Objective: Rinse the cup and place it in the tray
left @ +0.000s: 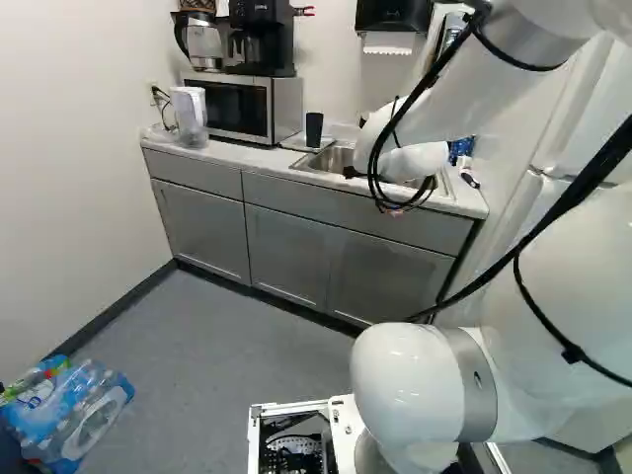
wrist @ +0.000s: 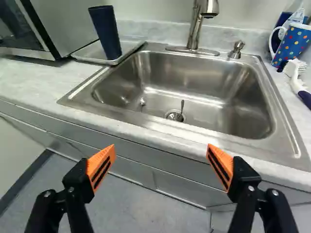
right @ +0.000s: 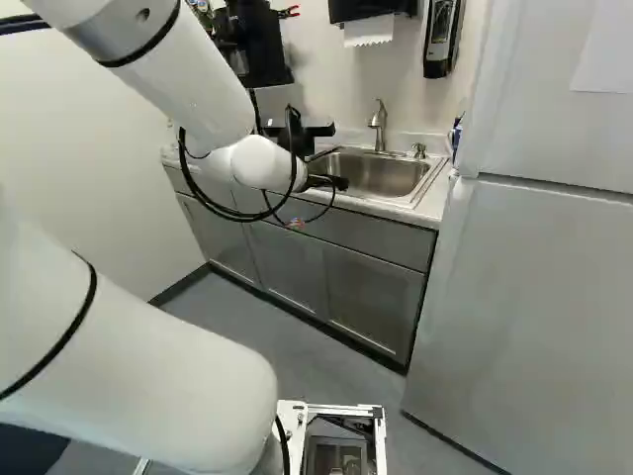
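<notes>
Two orange-padded fingers (wrist: 101, 167) of the black gripper (wrist: 161, 148) stand wide apart before the stainless-steel sink (wrist: 77, 99), with nothing held between them. The task's object, taken to be the dark blue, tapering tumbler-shaped cup (wrist: 106, 31), stands mouth upward on the flat, pale grey tray (wrist: 92, 52), between the sink and the silver-and-black microwave (wrist: 73, 24); whether it has been rinsed cannot be told. Its smooth, handleless wall suggests a light, fairly stiff vessel, probably plastic, although the material cannot be confirmed and its contents are hidden. Should it need lifting for the rinse, the recommended hold is across opposite sides at about mid-height, pads level and pressure moderate. Contact at the lip could flex the wall or obstruct the stream from the brushed-metal tap (wrist: 194, 29); contact near the narrow foot would leave the wider top prone to tipping. Once wet, the surface would probably become slippery, and retained water would add weight, so emptying should precede its return.
</notes>
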### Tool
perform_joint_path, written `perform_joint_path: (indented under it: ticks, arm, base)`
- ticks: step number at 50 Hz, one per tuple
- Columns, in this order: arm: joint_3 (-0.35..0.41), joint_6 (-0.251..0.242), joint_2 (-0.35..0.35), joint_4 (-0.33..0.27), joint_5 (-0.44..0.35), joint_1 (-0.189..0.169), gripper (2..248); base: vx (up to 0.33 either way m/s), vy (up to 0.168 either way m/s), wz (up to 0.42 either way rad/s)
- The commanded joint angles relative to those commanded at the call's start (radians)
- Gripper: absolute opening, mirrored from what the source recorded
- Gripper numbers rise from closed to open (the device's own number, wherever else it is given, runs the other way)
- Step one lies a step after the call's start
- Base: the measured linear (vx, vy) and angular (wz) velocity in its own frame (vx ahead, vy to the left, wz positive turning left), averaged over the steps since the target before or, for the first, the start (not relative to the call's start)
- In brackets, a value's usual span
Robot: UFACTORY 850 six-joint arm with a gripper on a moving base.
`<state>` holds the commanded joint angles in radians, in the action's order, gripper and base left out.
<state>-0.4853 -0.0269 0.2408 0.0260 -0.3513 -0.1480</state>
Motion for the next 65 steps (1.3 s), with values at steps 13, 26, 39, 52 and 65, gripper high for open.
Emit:
perform_joint_path:
  ticks: [13, 26, 39, 52, 65]
  arm:
    - [0.100, 0.007, 0.010, -0.007, -0.131, 0.037, 247]
    - [0.187, 0.013, 0.018, -0.012, -0.244, 0.069, 247]
    - [0.257, 0.017, 0.025, -0.017, -0.337, 0.096, 247]
    - [0.314, 0.021, 0.030, -0.021, -0.411, 0.117, 247]
    - [0.356, 0.024, 0.034, -0.023, -0.466, 0.132, 247]
  base:
    - [0.000, 0.000, 0.000]
    - [0.000, 0.000, 0.000]
    - [0.000, 0.000, 0.000]
    - [0.000, 0.000, 0.000]
    - [0.000, 0.000, 0.000]
